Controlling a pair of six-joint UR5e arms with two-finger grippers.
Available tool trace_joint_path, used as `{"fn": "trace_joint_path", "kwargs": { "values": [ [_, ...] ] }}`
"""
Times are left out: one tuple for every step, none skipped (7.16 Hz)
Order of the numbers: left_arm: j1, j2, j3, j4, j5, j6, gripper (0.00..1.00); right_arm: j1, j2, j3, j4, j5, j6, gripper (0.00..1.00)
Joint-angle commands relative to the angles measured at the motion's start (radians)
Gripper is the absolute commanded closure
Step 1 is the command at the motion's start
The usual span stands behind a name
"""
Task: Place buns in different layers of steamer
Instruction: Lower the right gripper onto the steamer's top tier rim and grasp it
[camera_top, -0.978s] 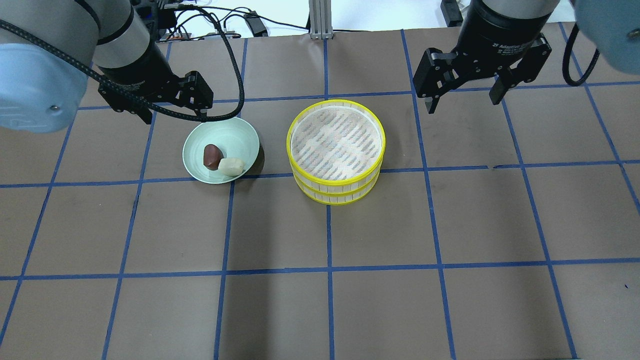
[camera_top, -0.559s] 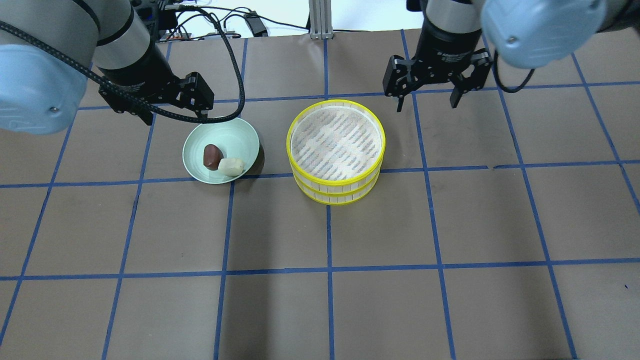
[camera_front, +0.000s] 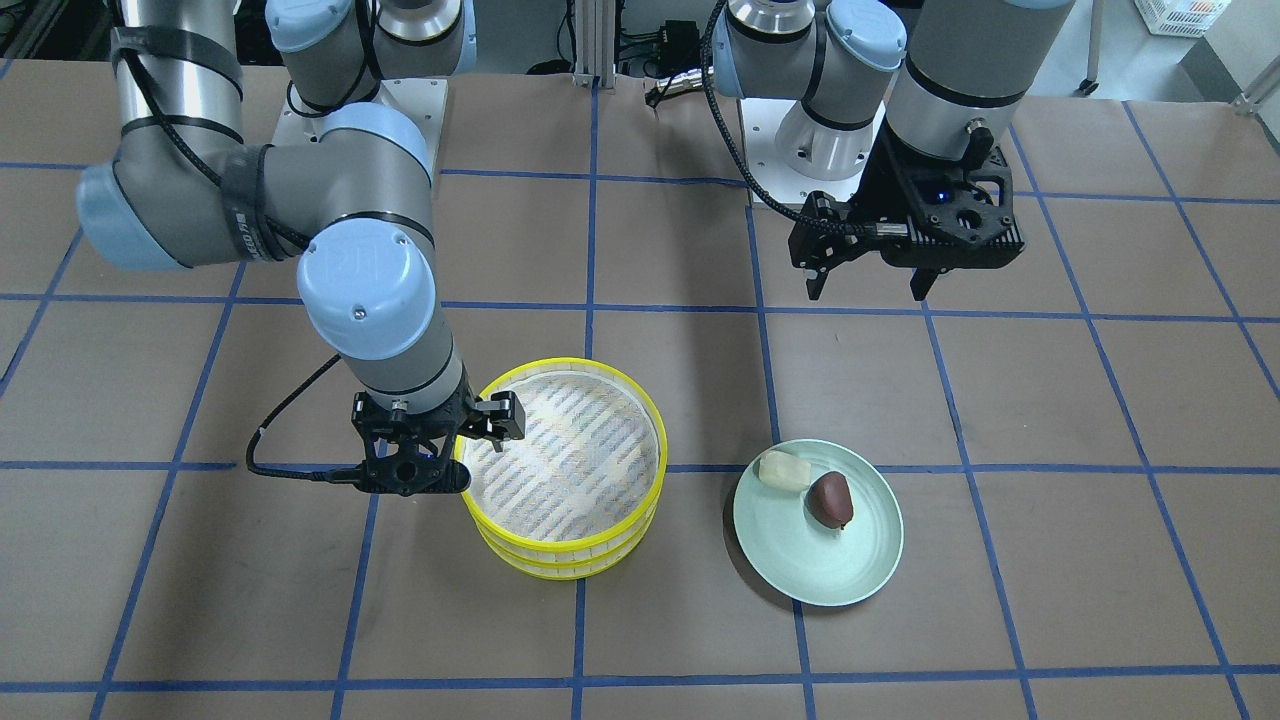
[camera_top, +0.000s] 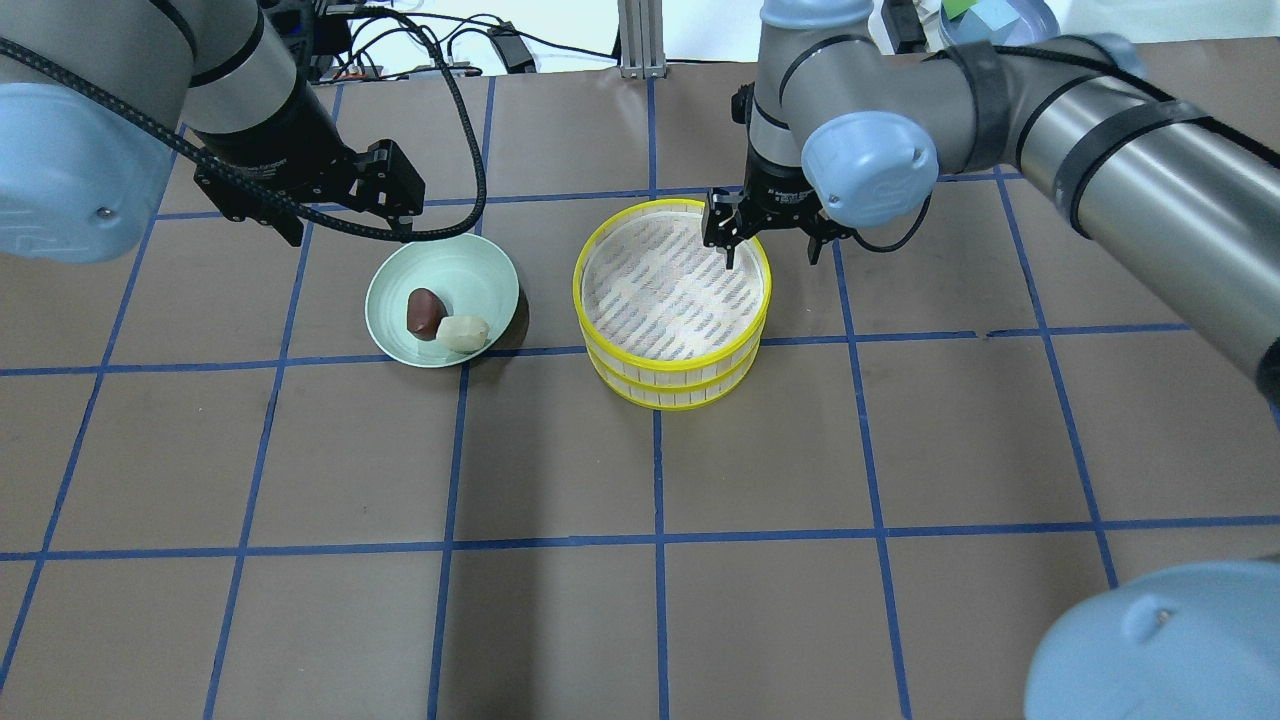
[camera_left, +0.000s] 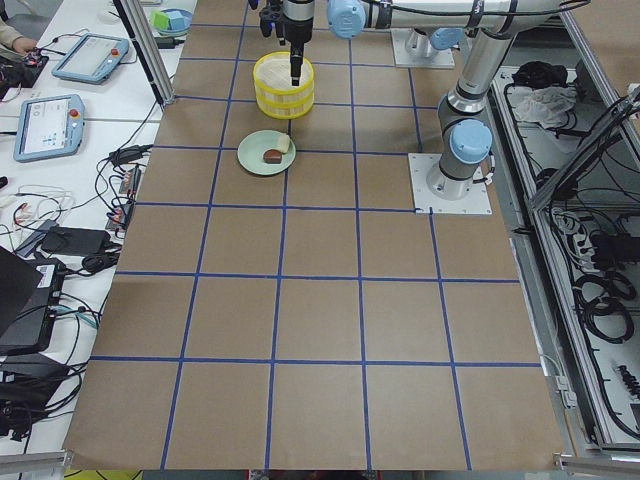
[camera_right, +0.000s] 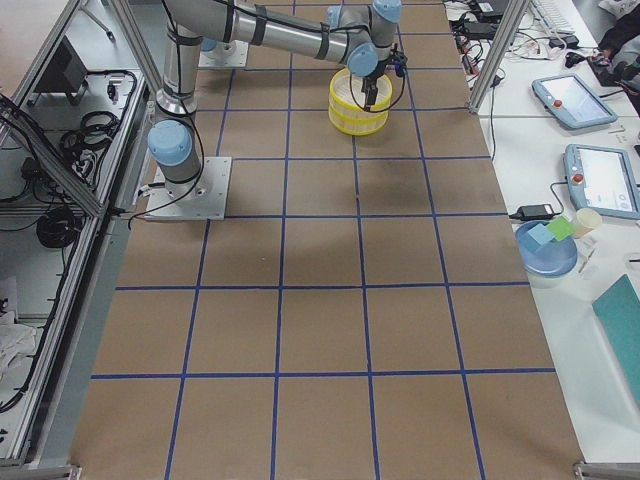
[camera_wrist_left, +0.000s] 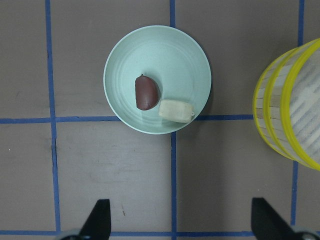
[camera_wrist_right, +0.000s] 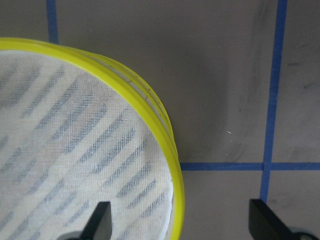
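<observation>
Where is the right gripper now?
Overhead view, right of centre: the right gripper straddles the far-right rim of the steamer, one finger inside over the mesh, one outside.

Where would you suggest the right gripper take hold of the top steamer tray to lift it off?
Grip the top tray by its yellow rim, under the right gripper, coming straight down with one finger inside the wall and one outside. It is too wide to span, but the wall is thin and upright and the floor bare.

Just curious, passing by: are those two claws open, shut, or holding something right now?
Left gripper: open, holding nothing.
Right gripper: open, empty, fingers astride the rim of the top steamer tray.
</observation>
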Motion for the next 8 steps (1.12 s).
{"fn": "trace_joint_path", "kwargs": {
  "values": [
    [0.023, -0.009, -0.004, 0.005, 0.003, -0.017, 0.0, 0.001, 0.024, 0.045, -0.068, 0.002, 0.009, 0.28],
    [0.025, -0.011, -0.005, 0.011, 0.009, -0.044, 0.0, 0.001, 0.019, 0.044, -0.061, 0.004, 0.006, 0.77],
    [0.025, -0.011, -0.007, 0.011, 0.014, -0.061, 0.0, 0.001, 0.016, 0.044, -0.051, 0.005, 0.006, 1.0],
    [0.025, -0.011, -0.007, 0.011, 0.014, -0.06, 0.0, 0.001, 0.015, 0.044, -0.05, 0.025, 0.012, 1.0],
    [0.025, -0.01, -0.007, 0.01, 0.02, -0.06, 0.0, 0.001, -0.006, 0.044, -0.039, 0.025, 0.013, 1.0],
    [0.025, -0.011, -0.007, 0.01, 0.041, -0.081, 0.0, -0.001, -0.039, 0.042, 0.005, 0.022, 0.013, 1.0],
    [0.026, -0.016, -0.01, 0.011, 0.04, -0.226, 0.0, -0.01, -0.089, 0.041, 0.06, 0.02, 0.01, 1.0],
    [0.026, -0.026, -0.027, 0.011, 0.04, -0.409, 0.0, -0.025, -0.127, 0.03, 0.121, 0.011, -0.012, 1.0]
  ]
}}
